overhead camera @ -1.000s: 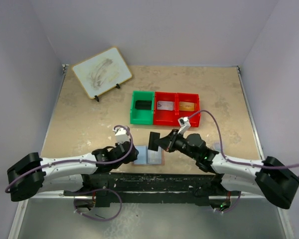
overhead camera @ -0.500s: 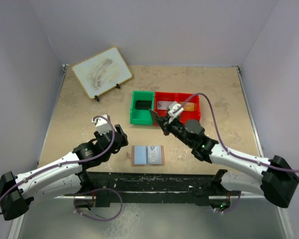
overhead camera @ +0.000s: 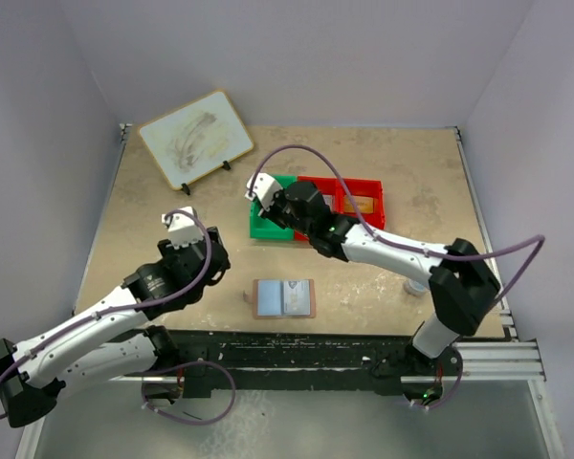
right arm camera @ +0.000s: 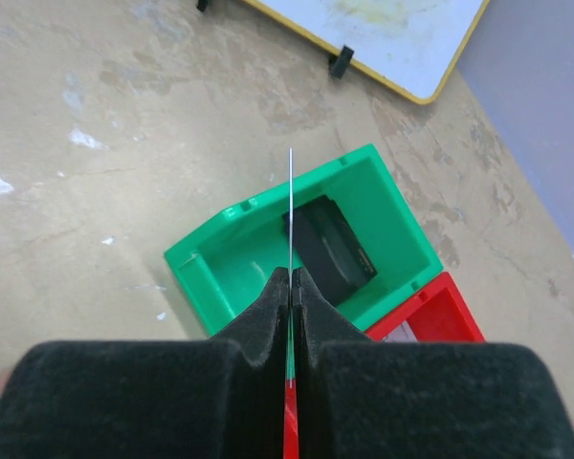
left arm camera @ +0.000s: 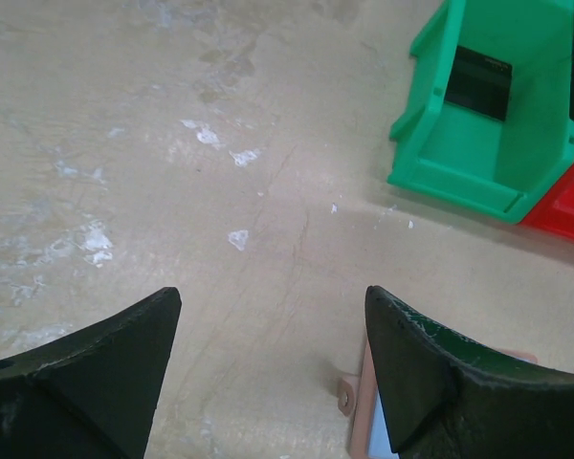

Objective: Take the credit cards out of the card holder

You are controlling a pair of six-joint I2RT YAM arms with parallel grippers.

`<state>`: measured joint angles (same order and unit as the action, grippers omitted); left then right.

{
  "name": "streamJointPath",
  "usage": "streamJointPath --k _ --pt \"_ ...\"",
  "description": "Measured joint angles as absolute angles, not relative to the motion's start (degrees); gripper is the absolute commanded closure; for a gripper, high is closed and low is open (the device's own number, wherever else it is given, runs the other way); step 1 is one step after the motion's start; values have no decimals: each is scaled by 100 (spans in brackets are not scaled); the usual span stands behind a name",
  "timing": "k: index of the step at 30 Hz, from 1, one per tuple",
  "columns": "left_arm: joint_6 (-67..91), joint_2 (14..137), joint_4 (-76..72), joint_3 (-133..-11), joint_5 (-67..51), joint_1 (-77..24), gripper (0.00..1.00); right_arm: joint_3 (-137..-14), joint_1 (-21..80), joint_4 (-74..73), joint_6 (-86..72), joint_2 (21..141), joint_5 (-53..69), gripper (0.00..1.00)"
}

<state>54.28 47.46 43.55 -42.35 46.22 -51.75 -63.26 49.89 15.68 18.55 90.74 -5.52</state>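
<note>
Card holder [overhead camera: 284, 298] lay open flat near the front edge of the table [overhead camera: 153, 210], pale blue panels up. Left gripper [left arm camera: 268, 373] hung near it on the left, fingers wide apart, nothing between them. Right gripper [right arm camera: 291, 287] had its fingers pinched tight on a thin card [right arm camera: 291, 206], seen edge-on, above the green bin [right arm camera: 239, 263]. Black item [right arm camera: 330, 249] lay inside that bin. Red bin [overhead camera: 362, 183] touched it on the right. Whiteboard [overhead camera: 196, 139] stood far left.
</note>
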Motion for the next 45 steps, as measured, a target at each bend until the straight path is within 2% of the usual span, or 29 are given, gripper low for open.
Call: streamJointPath --k 5,9,17,23,45 --pt "5107 4768 4438 -4394 4652 -4556 21 -6908 4950 1166 2202 9808 -768 100" --pt "4630 4810 4285 -4392 4106 -3531 21 -7240 4851 838 2377 10311 -934 100" --pt "3953 5057 3946 -4392 3162 -2117 21 -7889 4521 550 2665 11000 -947 100" --pt "3872 4709 3830 -4392 3046 -2034 21 -8318 4342 443 2915 11373 -947 100" --pt "3806 4639 3835 -4392 2980 -2032 24 -9139 4307 -75 3983 12114 -1057 100"
